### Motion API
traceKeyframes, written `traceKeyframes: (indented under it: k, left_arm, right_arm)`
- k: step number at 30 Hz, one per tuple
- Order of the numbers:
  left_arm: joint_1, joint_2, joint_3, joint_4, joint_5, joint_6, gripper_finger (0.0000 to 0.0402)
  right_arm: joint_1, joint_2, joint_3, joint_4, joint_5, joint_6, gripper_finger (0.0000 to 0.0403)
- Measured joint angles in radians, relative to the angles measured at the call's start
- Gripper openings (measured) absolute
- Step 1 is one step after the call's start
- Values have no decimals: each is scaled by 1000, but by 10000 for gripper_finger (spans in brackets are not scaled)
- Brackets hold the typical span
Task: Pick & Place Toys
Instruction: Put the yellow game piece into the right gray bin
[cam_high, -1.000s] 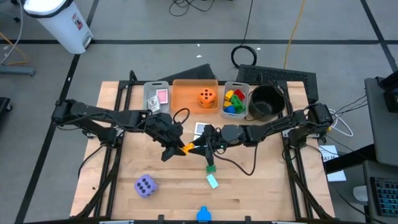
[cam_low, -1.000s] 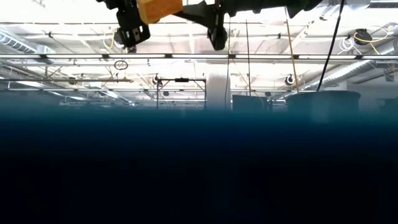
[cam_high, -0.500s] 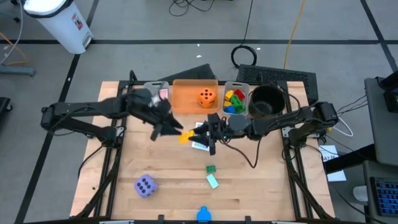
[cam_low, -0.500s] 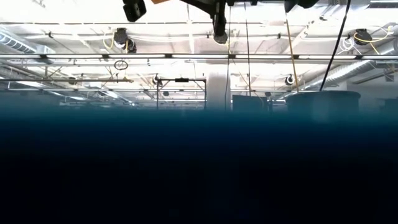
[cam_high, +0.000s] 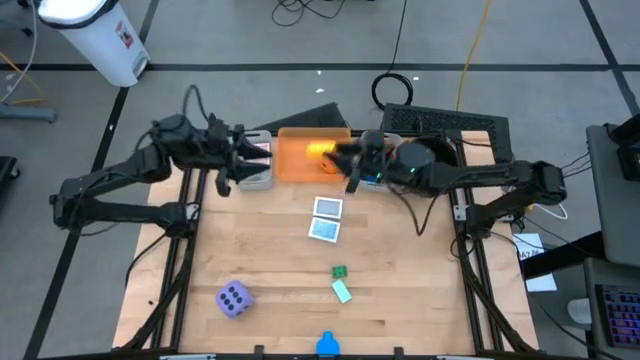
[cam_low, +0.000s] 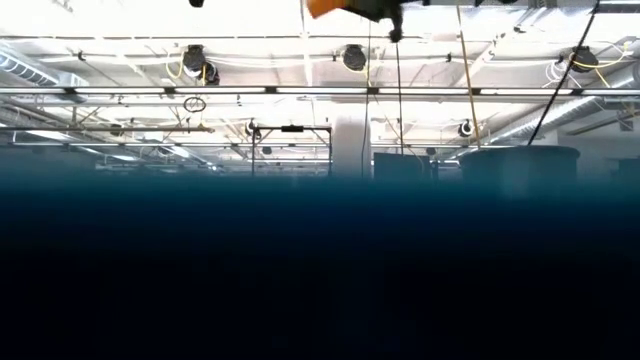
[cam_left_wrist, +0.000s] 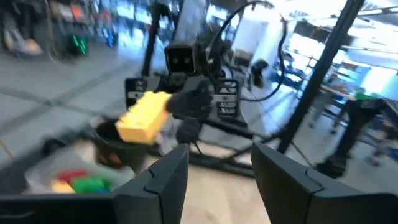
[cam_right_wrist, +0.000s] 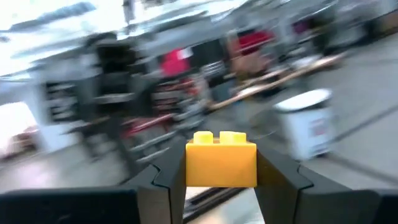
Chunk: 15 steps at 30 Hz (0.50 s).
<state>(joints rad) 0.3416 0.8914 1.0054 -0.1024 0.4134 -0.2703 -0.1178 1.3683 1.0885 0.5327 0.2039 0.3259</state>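
1. Right gripper (cam_right_wrist: 221, 177) pinches a yellow brick (cam_right_wrist: 221, 158) – raised above the orange bin (cam_high: 300, 160) at twelve o'clock on the table (cam_high: 260, 260).
2. Left gripper (cam_left_wrist: 217, 171), fingers spread and empty, hovers by the grey bin (cam_high: 252, 172) at eleven o'clock.
3. Purple die (cam_high: 233, 298) lies at seven o'clock.

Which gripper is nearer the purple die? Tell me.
Left. The left gripper hangs over the grey bin, up-table from the purple die; the right gripper is farther, over the orange bin.
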Motion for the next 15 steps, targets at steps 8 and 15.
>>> traceKeyframes:
  k: [8, 15]
  left_arm:
    - [55, -24, 0, 3, -23, 175, 182]
    - [67, -7, 0, -9, -23, 190, 182]
  right_arm:
    - [-126, -131, 64, -405, 265, -71, 131]
    - [-261, -72, 169, -872, 316, 119, 132]
